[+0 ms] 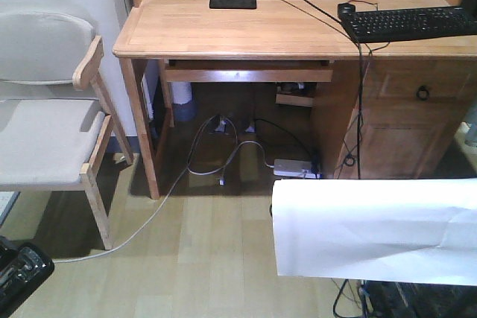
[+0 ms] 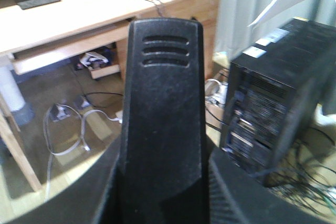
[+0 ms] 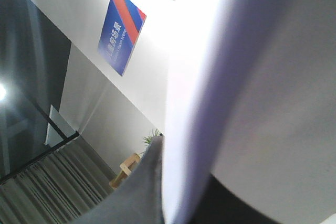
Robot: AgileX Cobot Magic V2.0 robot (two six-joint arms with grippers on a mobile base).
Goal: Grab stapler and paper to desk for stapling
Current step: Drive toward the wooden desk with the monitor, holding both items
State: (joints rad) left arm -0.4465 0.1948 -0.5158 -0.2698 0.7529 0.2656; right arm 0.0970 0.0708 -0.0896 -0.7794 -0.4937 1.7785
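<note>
**Carry phase, both items held clear of the desk.** The plain white rectangular sheet of paper [image 1: 373, 229] hangs in the air at the near right, broad face to the front camera. It is well apart from the light wooden plank-grained desk [image 1: 223, 27] at the far side. The right claw [image 3: 181, 211] pinches the sheet at one edge. Its wrist is tipped upward, so its camera looks along the paper toward a wall and ceiling.

The small black stapler [image 2: 165, 103] stands upright in the middle of the left wrist view, gripped by the left claw [image 2: 163, 198]. The pads lie below the frame edge, so the exact grip line cannot be read. The left arm is low at the near left and faces the desk from a distance.

**Handling.** The paper is light, limp and easily creased, and faint fold lines already show. A flat pinch close to an edge suits it, and slow travel would likely keep it from flapping. The stapler is stiff, compact and smooth-skinned. It is best held across its sides near mid-length, since squeezing top against base could fire a staple.

**Free space.** The desk's left half is mostly bare wood, left of the black keyboard [image 1: 410, 24].
</note>
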